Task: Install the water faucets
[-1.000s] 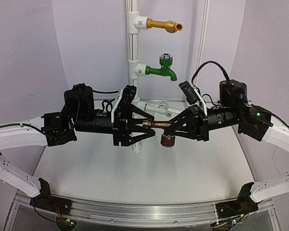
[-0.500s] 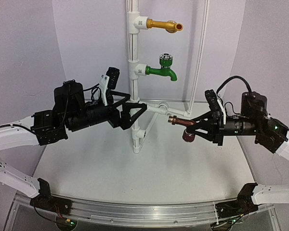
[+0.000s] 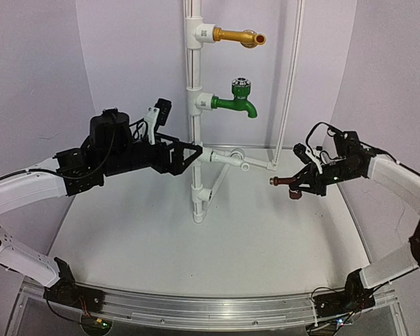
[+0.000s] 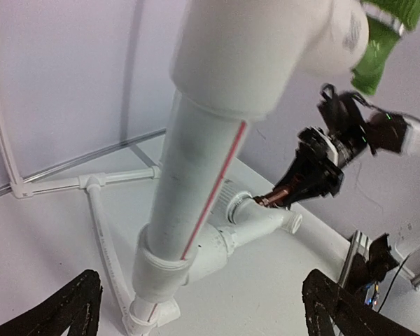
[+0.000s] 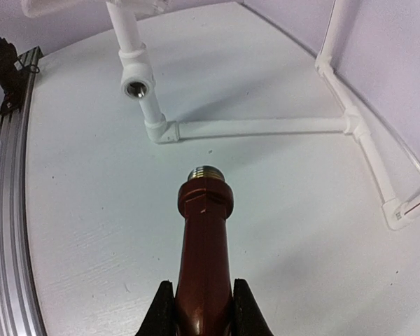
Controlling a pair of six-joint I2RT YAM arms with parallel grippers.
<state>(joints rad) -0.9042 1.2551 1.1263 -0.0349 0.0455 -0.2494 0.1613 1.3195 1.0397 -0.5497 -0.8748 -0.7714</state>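
Holding the copper-brown faucet (image 5: 204,231) in mid-air, right of the white pipe stand (image 3: 194,105) and well apart from it, threaded end forward. Clamped between the narrowly set jaws of the right gripper (image 5: 203,308), with the knob (image 3: 295,194) probably underneath, though hidden from the wrist view. Left gripper (image 3: 190,155) spread wide, empty, beside the upright pipe. Approach step, by the look of it; threading not yet begun. Next: line up the thread with the open socket (image 5: 135,88), push in squarely, then turn.

brown tap (image 5: 204,252) rear cropped; green faucet (image 4: 381,49) blurred
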